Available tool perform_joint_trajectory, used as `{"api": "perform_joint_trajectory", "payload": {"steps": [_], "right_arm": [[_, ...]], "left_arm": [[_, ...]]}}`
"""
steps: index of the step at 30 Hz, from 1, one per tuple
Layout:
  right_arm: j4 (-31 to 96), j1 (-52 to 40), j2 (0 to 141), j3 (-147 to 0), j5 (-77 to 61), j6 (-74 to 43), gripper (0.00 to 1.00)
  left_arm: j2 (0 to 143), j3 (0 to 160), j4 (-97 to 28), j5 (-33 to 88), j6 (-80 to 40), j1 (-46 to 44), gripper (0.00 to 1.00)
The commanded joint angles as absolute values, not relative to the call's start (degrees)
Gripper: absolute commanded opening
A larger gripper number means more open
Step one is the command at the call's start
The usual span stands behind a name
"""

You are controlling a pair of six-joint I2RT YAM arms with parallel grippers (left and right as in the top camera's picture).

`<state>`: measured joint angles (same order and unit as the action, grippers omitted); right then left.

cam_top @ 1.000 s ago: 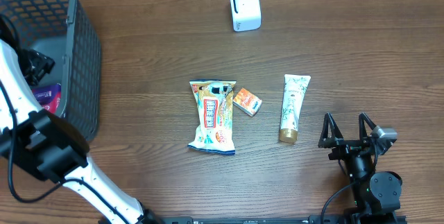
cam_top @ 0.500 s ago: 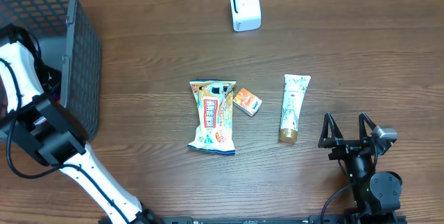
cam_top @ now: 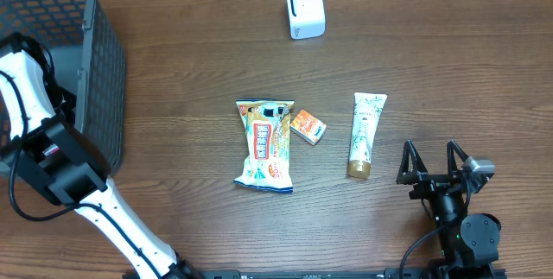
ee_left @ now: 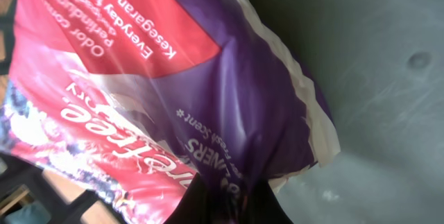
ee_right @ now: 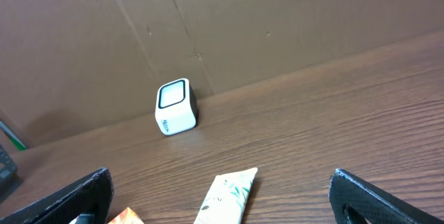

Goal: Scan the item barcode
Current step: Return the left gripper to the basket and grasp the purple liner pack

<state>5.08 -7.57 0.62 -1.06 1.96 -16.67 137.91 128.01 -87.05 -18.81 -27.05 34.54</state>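
Note:
A purple and red pouch [ee_left: 173, 92] with white print fills the left wrist view, lying on the grey floor of the basket [ee_left: 388, 78]. My left gripper [ee_left: 225, 207] is shut on the pouch's lower edge, with its dark fingers pinching the film. From overhead, the left arm reaches down into the grey mesh basket [cam_top: 104, 72] at the far left and hides the pouch. The white barcode scanner [cam_top: 304, 9] stands at the back of the table. My right gripper [cam_top: 435, 162] rests open near the front right, holding nothing.
A snack bag [cam_top: 266, 145], a small orange box [cam_top: 308, 127] and a white tube [cam_top: 365, 134] lie mid-table. In the right wrist view the tube [ee_right: 225, 196] lies between the spread fingers, with the scanner [ee_right: 176, 106] beyond it before a brown wall.
My left gripper has dropped deeper into the basket and closed on the pouch, which the arm now covers from overhead. The right arm has not moved.

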Motion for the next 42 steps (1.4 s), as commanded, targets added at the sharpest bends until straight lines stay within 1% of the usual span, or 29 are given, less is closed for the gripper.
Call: {"api": "perform_joint_trajectory", "payload": {"steps": [1, 3, 6, 11, 17, 18, 19, 20, 22, 23, 25, 29, 34, 38, 42], "right_arm": [[4.62, -7.38, 0.16, -0.45, 2.7, -16.45, 1.0], [4.62, -7.38, 0.16, -0.45, 2.7, -16.43, 1.0], [4.62, -7.38, 0.16, -0.45, 2.7, -16.43, 1.0], [4.62, -7.38, 0.16, -0.45, 2.7, -16.45, 1.0], [4.62, -7.38, 0.16, -0.45, 2.7, -16.43, 1.0], [4.62, -7.38, 0.16, -0.45, 2.7, -16.43, 1.0], [4.62, -7.38, 0.16, -0.45, 2.7, -16.43, 1.0], [4.62, -7.38, 0.16, -0.45, 2.72, -16.43, 1.0], [4.62, -7.38, 0.16, -0.45, 2.7, -16.43, 1.0], [4.62, -7.38, 0.16, -0.45, 2.7, -16.45, 1.0], [4.62, -7.38, 0.16, -0.45, 2.7, -16.43, 1.0], [4.62, -7.38, 0.16, -0.45, 2.72, -16.43, 1.0], [4.62, -7.38, 0.16, -0.45, 2.7, -16.43, 1.0], [4.62, -7.38, 0.16, -0.45, 2.7, -16.43, 1.0], [4.62, -7.38, 0.16, -0.45, 2.7, -16.43, 1.0]], "left_arm": [[139.55, 135.17, -90.19, -18.37, -26.81, 34.85, 0.04], [138.96, 140.35, -92.58, -17.02, -26.81, 34.85, 0.04], [137.01, 149.23, -94.56, -10.74, -26.76, 34.85, 0.04], [131.24, 159.33, -94.02, -0.95, -25.28, 34.46, 0.04], [125.78, 162.15, -93.01, -1.87, -25.04, 33.32, 0.04], [125.71, 162.15, -93.27, -2.46, -25.02, 33.23, 0.07], [125.8, 162.04, -93.91, -3.25, -25.06, 33.26, 0.2], [126.26, 161.69, -94.43, -4.12, -25.06, 33.26, 0.35], [127.13, 159.87, -95.24, -5.26, -25.06, 33.26, 0.78], [127.61, 158.74, -95.37, -5.34, -25.06, 33.26, 0.88], [129.05, 155.92, -95.33, -5.32, -25.06, 33.23, 0.93], [132.92, 150.5, -94.87, -7.05, -25.08, 33.01, 0.99], [138.87, 146.65, -94.89, -12.36, -25.32, 32.97, 1.0], [143.68, 145.91, -94.91, -12.64, -25.3, 32.97, 1.0], [147.17, 145.88, -95.18, -12.69, -25.26, 32.93, 0.98]]}}
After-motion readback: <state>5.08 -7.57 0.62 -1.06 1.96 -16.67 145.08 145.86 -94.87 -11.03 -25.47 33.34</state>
